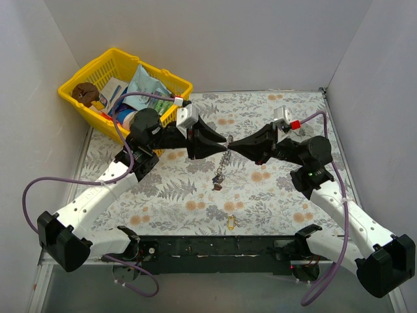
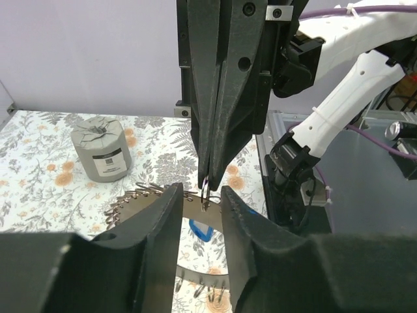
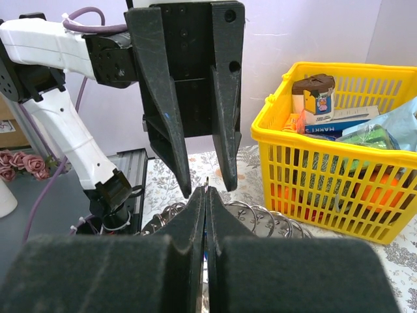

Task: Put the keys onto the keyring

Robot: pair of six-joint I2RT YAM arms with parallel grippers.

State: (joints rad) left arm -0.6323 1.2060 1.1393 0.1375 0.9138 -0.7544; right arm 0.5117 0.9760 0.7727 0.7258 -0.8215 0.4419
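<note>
Keyring [image 1: 221,164], one, hangs below right pincer [image 3: 206,197] clenched on one loop [image 2: 204,187]; left pincer [image 2: 201,195] released.

A robot lab test cell. Plain white walls [image 1: 195,39] box in a floral-clothed table [image 1: 182,189]. Cabled arms [image 1: 91,199] are bolted to its near rail [image 1: 215,246].

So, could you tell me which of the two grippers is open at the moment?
The left gripper: its fingers stand apart, while the right gripper is pinched shut on a small wire loop between them.
</note>
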